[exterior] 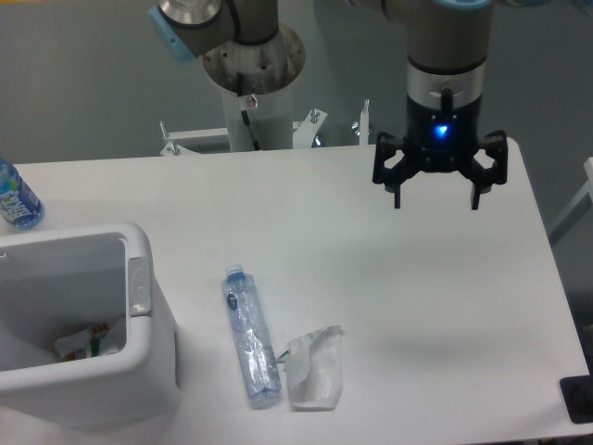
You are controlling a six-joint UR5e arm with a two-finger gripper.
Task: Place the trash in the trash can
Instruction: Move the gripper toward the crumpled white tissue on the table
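Clear plastic, your bottle (pixel 250 337) lies flat near the table's front edge beside the limp pouch (pixel 315 369), right of the trash can (pixel 139 287); both look light, so pinch the bottle mid-body, where it may flex. Far back, your gripper (pixel 435 199) hangs spread and empty.

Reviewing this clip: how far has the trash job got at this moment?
Some scraps already lie inside the trash can, though what they are is unclear. Nothing is in hand: the gripper hangs open and empty above the far right of the table. Left to do: the clear bottle and the whitish pouch both lie on the table beside the can.
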